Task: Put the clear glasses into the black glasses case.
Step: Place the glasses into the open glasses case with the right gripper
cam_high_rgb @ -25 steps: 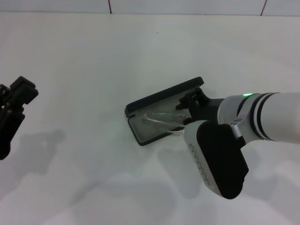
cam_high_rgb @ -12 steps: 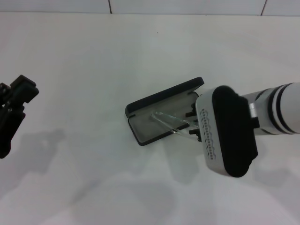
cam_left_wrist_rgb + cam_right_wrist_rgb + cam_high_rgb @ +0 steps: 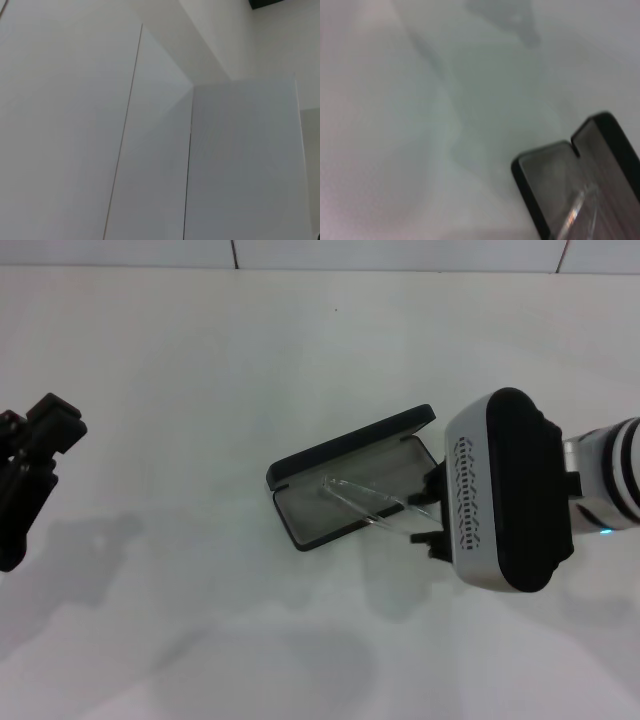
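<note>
The black glasses case (image 3: 300,462) lies open in the middle of the white table, its lid standing behind the grey-lined tray. The clear glasses (image 3: 362,502) rest tilted in the tray, two thin arms reaching out over the case's front edge. My right gripper (image 3: 432,510) sits just right of the case, mostly hidden behind its wrist housing; two black fingers (image 3: 438,480) show apart on either side of the glasses' end. The right wrist view shows one corner of the case (image 3: 530,172) with a clear arm (image 3: 572,217) in it. My left gripper (image 3: 30,475) hangs parked at the far left.
White table top (image 3: 200,360) spreads all around the case, with a wall seam along the far edge. The right arm's white and black housing (image 3: 505,490) looms over the table right of the case. The left wrist view shows only pale wall panels (image 3: 150,150).
My right gripper has drawn back to the right, to the case's right end. The glasses stay lying tilted in the tray. The left arm has barely shifted.
</note>
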Available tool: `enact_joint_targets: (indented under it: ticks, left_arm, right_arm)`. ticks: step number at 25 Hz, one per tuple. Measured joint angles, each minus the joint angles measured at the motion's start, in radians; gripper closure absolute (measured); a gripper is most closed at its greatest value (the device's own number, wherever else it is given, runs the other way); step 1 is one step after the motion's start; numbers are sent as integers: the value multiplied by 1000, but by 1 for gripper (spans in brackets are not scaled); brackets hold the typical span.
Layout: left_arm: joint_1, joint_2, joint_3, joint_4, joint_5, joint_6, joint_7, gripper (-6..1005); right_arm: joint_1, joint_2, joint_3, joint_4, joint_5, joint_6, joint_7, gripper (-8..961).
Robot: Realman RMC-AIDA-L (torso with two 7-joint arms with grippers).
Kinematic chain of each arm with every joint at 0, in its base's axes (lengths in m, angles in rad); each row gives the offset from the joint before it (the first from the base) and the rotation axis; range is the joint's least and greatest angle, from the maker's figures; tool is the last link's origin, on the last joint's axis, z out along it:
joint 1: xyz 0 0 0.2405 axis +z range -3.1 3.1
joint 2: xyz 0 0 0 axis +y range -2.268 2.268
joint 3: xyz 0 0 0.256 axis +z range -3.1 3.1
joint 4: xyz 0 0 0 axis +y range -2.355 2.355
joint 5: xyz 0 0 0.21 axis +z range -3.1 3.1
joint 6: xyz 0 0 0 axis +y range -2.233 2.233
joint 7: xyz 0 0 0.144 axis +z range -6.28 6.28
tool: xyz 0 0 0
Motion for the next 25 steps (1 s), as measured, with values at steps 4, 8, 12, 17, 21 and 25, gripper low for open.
enact_joint_targets:
  ticks: [4,8,12,17,21,25]
  left_arm:
    - [-4,-1,0,-1,0,0,-2,903]
    - [-6,-1,0,-1,0,0,-4,903]
    - [-6,-2,0,-1,0,-1,-4,903]
    - [1,-2,0,-1,0,-1,-3,902]
    - [-2,-2,1,-1,0,-2,-4,902]
    - [-3,-2,3,-5,0,-2,-4,902]
  right_arm:
    - [22,3,-4,2,38,10,76,642]
    - [113,3,-9,41,25,-7,240,642]
    - [167,3,-6,86,16,-11,324,643]
    - [183,2,0,91,15,-25,369,644]
    - [205,2,-5,120,14,-38,393,646]
    - [218,2,-7,154,18,-43,414,648]
